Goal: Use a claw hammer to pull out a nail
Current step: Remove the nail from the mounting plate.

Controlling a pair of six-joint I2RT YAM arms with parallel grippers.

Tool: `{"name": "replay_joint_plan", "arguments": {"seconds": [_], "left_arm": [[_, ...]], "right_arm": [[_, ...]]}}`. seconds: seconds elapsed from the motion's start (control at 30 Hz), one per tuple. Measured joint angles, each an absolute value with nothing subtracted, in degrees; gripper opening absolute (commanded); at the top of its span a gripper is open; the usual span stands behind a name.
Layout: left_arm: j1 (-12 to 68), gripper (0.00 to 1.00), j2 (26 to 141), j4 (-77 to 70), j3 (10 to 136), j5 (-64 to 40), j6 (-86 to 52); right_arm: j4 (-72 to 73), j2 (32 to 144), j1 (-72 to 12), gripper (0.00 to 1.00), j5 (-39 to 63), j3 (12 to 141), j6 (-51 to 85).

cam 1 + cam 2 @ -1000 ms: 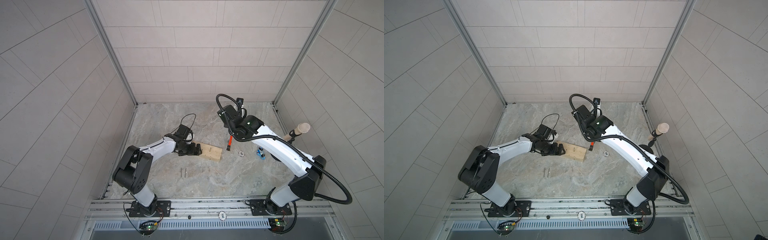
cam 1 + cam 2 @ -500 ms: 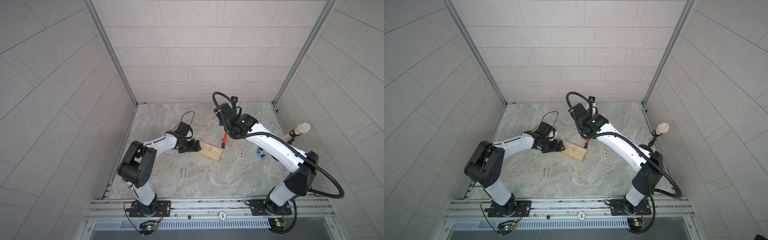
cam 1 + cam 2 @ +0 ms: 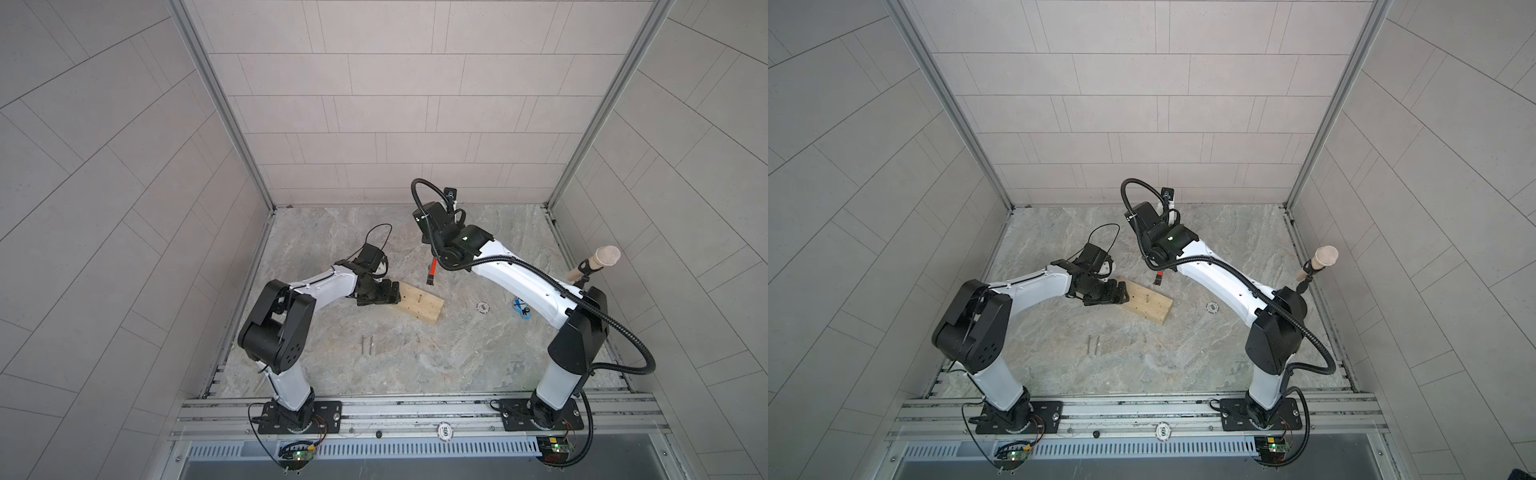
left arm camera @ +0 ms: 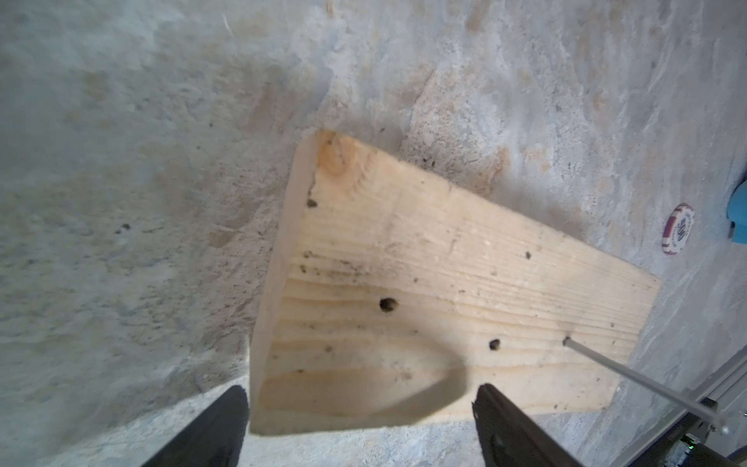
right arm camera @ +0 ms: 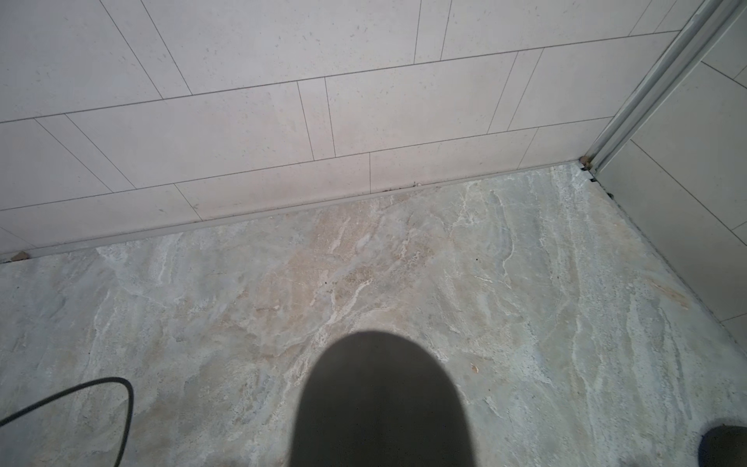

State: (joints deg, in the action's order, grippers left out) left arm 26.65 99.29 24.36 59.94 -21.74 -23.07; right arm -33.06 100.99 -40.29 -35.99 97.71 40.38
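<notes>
Closest to the front rail, two loose nails [image 3: 366,345] lay on the tabletop [image 3: 457,357]. A bit further back sat the wooden board [image 3: 419,307] with one nail [image 4: 606,366] standing tall out of it, nowhere near flush. The left hand [image 4: 361,394] was at the board's end, spread wide. One finger [image 4: 226,420] was off beside the corner, the other over the end, and it wasn't closed on anything. A poker chip [image 3: 482,306] lay off to the side. Past the board, the claw hammer [image 3: 431,272] hung from the right hand, which was clamped on it but hidden under its own arm [image 3: 511,272] in both top views. The black head pointed down near the board's far edge, not touching the nail.
</notes>
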Motion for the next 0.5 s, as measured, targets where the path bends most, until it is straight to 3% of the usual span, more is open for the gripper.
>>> {"name": "replay_joint_plan", "arguments": {"seconds": [0.5], "left_arm": [[27.05, 0.90, 99.55, 25.69, 60.75, -20.82, -22.85]], "right_arm": [[-18.13, 101.43, -45.69, 0.00, -40.01, 87.18, 33.28]]}}
